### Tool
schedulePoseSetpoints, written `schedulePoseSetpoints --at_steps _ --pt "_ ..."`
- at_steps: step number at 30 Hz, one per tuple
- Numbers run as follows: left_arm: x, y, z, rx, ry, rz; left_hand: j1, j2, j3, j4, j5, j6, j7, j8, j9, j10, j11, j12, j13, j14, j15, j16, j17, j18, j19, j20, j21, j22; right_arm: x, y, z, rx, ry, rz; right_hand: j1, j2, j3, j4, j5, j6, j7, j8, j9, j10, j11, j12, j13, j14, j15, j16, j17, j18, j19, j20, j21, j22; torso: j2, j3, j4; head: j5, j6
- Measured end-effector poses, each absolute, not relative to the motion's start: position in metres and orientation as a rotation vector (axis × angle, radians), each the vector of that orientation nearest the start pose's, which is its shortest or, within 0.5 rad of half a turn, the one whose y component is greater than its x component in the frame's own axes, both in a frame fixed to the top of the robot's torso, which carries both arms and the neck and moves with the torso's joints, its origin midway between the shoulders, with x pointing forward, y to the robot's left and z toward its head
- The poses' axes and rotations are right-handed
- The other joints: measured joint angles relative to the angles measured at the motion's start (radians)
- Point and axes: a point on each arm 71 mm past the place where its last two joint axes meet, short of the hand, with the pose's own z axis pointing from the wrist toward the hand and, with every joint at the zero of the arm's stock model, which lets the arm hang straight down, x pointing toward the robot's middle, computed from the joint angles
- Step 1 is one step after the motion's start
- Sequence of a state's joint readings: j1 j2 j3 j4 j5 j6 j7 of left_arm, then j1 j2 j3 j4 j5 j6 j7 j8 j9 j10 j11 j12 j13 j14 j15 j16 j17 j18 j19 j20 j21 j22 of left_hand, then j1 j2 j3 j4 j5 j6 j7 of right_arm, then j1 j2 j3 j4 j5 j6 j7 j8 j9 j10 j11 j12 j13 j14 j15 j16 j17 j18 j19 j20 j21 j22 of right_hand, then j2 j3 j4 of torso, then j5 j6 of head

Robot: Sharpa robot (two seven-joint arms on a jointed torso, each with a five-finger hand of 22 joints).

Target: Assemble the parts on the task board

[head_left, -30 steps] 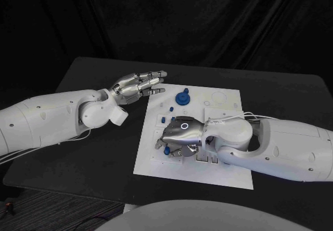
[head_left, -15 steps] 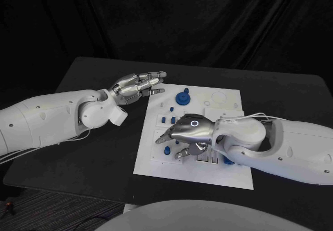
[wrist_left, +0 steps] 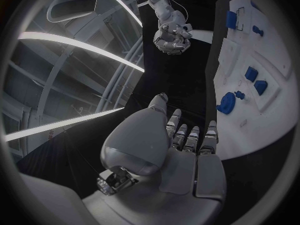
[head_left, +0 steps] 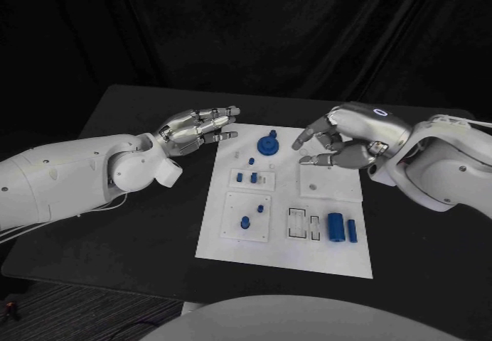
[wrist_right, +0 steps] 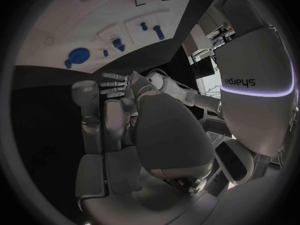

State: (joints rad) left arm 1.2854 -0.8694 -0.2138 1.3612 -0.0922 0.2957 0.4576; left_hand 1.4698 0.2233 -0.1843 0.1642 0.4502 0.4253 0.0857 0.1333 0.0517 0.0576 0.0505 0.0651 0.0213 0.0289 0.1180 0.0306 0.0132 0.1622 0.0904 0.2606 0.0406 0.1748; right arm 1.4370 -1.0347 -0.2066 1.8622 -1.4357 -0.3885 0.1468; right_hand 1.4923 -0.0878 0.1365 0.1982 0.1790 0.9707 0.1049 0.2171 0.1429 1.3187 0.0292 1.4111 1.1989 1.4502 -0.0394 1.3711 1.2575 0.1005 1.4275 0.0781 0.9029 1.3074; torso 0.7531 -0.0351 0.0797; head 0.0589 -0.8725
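The white task board (head_left: pixel 276 252) lies mid-table. On it are a round blue part (head_left: pixel 269 145) at the far end, several small blue parts (head_left: pixel 247 177) down its left half, and two blue blocks (head_left: pixel 341 228) lying near its right front. My left hand (head_left: pixel 195 129) hovers by the board's far left corner with its fingers stretched out, holding nothing. My right hand (head_left: pixel 348 138) is raised over the far right corner, fingers loosely bent and empty. The left wrist view has the left hand (wrist_left: pixel 181 150), the right hand (wrist_left: pixel 172 35) and the round part (wrist_left: pixel 226 103). The right wrist view has the right hand (wrist_right: pixel 112 130).
The black table (head_left: pixel 153 234) has bare room on both sides of the board and in front of it. Its far edge runs behind both hands. The board (wrist_right: pixel 56 20) and the left hand (wrist_right: pixel 119 80) also appear in the right wrist view.
My right hand has lifted off the board's near middle and swung to the far right corner. The two blue blocks it covered now lie in the open. The left hand has barely moved.
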Motion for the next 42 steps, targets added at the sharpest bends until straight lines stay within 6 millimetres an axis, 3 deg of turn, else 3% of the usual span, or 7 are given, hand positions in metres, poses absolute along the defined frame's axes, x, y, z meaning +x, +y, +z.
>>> schedulePoseSetpoints --at_steps 3,5,7,10,22,32,42 --pt "0.49 0.244 -0.199 -0.852 1.736 -1.872 0.0 0.0 0.0 0.0 0.0 0.0 0.0 0.0 0.0 0.001 0.001 0.0 0.0 0.0 0.0 0.0 0.0 0.0 0.0 0.0 0.0 0.0 0.418 -0.202 -0.105 -0.365 1.468 0.911 -0.209 0.02 -0.072 0.08 -0.021 0.072 -0.028 0.07 0.054 0.137 -0.023 0.148 0.101 0.018 -0.013 0.16 0.047 -0.031 0.038 -0.021 0.263 0.0 0.0 -0.0005 0.0005 -0.009 0.0" --pt "0.49 0.243 -0.199 -0.851 1.737 -1.873 0.0 0.0 0.0 0.0 0.0 0.0 0.0 0.0 0.0 0.001 0.001 0.003 0.0 0.0 0.0 0.0 0.0 0.0 0.0 0.0 0.0 0.0 0.421 -0.211 -0.106 -0.312 1.506 0.873 -0.325 0.041 -0.112 0.09 -0.025 0.111 -0.045 0.096 0.084 0.147 -0.038 0.157 0.109 0.016 -0.025 0.192 0.051 -0.032 0.041 -0.035 0.343 0.0 0.0 -0.0006 0.0013 -0.016 0.0" --pt "0.49 0.242 -0.199 -0.85 1.737 -1.874 0.0 0.0 0.0 0.0 0.0 0.0 0.0 0.0 0.0 0.001 0.001 0.004 0.0 0.0 0.0 0.0 0.0 0.0 0.0 0.0 0.0 0.0 0.423 -0.218 -0.11 -0.271 1.573 0.817 -0.502 0.076 -0.157 0.094 -0.06 0.179 -0.07 0.12 0.116 0.147 -0.058 0.157 0.109 0.016 -0.049 0.197 0.051 -0.063 0.039 -0.053 0.492 0.0 0.0 -0.0007 0.0017 -0.021 0.0" --pt "0.49 0.241 -0.199 -0.849 1.739 -1.876 0.0 0.0 0.0 0.0 0.0 0.0 0.0 0.0 0.0 0.001 0.001 0.004 0.0 0.0 0.0 0.0 0.0 0.0 0.0 0.0 0.0 0.0 0.426 -0.227 -0.119 -0.228 1.7 0.715 -0.607 0.086 -0.17 0.097 -0.097 0.222 -0.082 0.121 0.142 0.145 -0.063 0.157 0.109 0.017 -0.065 0.197 0.051 -0.07 0.041 -0.069 0.577 0.0 0.0 -0.0013 0.0009 -0.029 0.0" --pt "0.49 0.241 -0.199 -0.85 1.74 -1.874 0.0 0.0 0.0 0.0 0.0 0.0 0.0 0.0 0.001 0.001 0.001 0.004 0.0 0.0 0.0 0.0 0.0 0.0 0.0 0.0 0.0 0.0 0.426 -0.248 -0.152 -0.167 2.125 0.347 -0.525 0.1 -0.149 0.071 -0.024 0.273 -0.098 0.08 0.169 0.148 -0.074 0.157 0.109 0.017 -0.071 0.197 0.05 -0.07 0.041 -0.076 0.619 0.0 0.001 0.0002 -0.0011 -0.058 0.0" --pt "0.49 0.241 -0.201 -0.853 1.742 -1.874 0.0 0.0 0.003 0.003 0.004 0.0 0.0 0.0 0.001 0.001 0.001 0.004 0.0 0.0 0.0 0.0 0.0 0.0 0.004 0.004 0.0 0.0 0.417 -0.25 -0.164 -0.107 2.274 0.306 -0.525 0.1 -0.149 0.071 -0.024 0.276 -0.094 0.08 0.17 0.148 -0.074 0.157 0.109 0.017 -0.071 0.197 0.05 -0.069 0.038 -0.08 0.619 0.0 0.001 0.0025 0.0027 -0.081 0.0" --pt "0.489 0.241 -0.205 -0.861 1.746 -1.873 0.0 0.0 0.003 0.003 0.004 0.0 0.0 0.0 0.001 0.001 0.001 0.004 0.0 0.0 0.0 0.0 0.0 0.0 0.004 0.004 0.0 0.0 0.404 -0.245 -0.174 -0.088 2.338 0.332 -0.513 0.088 -0.159 0.061 -0.027 0.276 -0.094 0.067 0.176 0.148 -0.074 0.157 0.109 0.014 -0.074 0.197 0.05 -0.069 0.038 -0.08 0.619 0.0 0.0 -0.0006 0.0002 -0.082 0.0"
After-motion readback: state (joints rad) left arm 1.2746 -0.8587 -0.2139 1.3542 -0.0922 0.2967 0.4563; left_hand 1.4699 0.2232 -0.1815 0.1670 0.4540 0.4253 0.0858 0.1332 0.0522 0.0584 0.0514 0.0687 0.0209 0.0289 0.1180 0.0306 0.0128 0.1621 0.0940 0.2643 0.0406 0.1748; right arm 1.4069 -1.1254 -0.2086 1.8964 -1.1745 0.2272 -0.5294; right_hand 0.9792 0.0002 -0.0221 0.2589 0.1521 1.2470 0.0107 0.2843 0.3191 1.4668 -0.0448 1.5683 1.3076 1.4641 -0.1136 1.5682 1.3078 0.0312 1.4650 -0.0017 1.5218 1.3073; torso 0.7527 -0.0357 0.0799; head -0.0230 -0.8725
